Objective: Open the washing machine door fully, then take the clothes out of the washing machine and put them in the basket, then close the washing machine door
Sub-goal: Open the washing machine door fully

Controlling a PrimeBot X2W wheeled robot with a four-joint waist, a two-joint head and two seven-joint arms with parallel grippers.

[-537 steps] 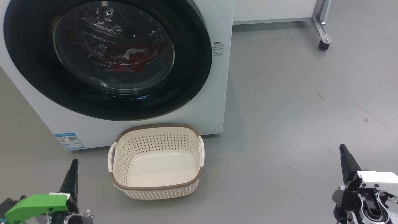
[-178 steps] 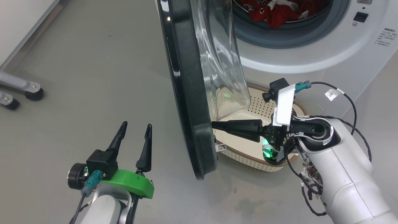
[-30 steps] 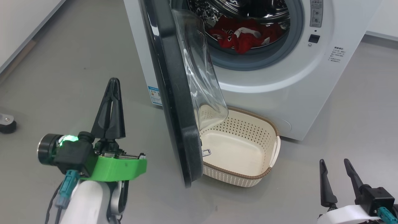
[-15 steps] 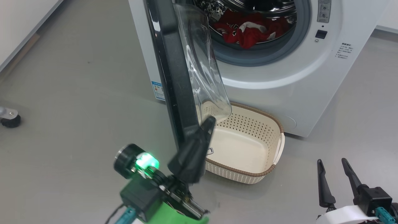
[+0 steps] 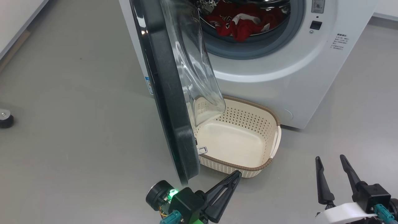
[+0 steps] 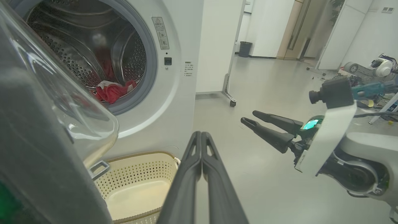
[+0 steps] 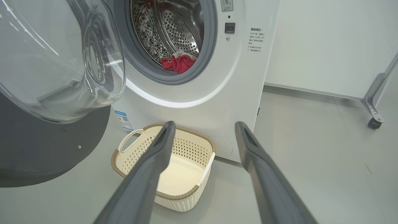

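Moved since a moment ago, clear of the washing machine door: left gripper, pinched shut, empty. Right gripper spread wide, empty. Clothes inside washing machine; basket beneath door. Blue label, text sticker unreadable; warning sticker with triangle clearer from left wrist.

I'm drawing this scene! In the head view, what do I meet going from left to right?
black wheel → washing machine door → basket → right tool, with its fingers apart
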